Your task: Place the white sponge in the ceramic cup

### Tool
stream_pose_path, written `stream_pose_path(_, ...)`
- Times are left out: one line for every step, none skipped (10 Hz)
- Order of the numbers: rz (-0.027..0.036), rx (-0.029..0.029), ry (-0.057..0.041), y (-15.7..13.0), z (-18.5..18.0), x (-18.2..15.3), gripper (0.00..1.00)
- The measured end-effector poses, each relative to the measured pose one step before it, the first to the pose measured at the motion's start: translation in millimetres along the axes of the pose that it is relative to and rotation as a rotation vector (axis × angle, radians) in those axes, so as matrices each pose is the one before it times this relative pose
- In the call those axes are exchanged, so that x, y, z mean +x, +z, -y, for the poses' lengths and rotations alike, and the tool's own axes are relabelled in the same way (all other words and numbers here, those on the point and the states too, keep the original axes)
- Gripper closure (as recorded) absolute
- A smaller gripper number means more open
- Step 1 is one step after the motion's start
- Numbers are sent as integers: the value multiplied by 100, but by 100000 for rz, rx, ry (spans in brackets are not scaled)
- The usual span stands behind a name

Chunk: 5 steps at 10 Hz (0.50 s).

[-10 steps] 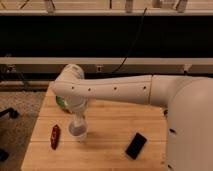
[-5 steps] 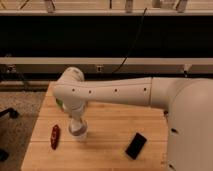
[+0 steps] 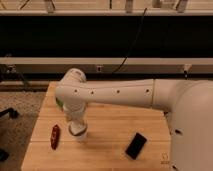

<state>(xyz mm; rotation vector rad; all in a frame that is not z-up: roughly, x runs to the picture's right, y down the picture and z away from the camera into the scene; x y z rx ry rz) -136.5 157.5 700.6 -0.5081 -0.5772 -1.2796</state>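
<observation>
My white arm reaches from the right across the wooden table (image 3: 110, 125) and bends straight down. My gripper (image 3: 76, 126) hangs at its end, directly over a small pale cup (image 3: 79, 134) near the table's front left, and touches or enters its rim. The arm and wrist leave most of the cup in view. The white sponge does not show; it is hidden by the gripper or out of view.
A green bowl (image 3: 59, 103) peeks out behind the arm's elbow at the left. A red object (image 3: 55, 136) lies left of the cup. A black phone (image 3: 136, 145) lies at the front right. The table's left edge is close to the cup.
The gripper stays over the cup in all frames. The arm's elbow shifted only slightly. The other objects have not moved.
</observation>
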Motion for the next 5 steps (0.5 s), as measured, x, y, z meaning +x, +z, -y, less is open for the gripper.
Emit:
stream_pose_path(-181, 1342, 639, 168, -529, 106, 20)
stream_pose_path(-130, -969, -190, 79, -34, 68, 20)
stream_pose_path(347, -997, -195, -31, 9, -106, 20)
stream_pose_path(-174, -364, 379, -161, -239, 184, 20)
stream_pose_path(0, 208, 393, -95, -373, 204, 20)
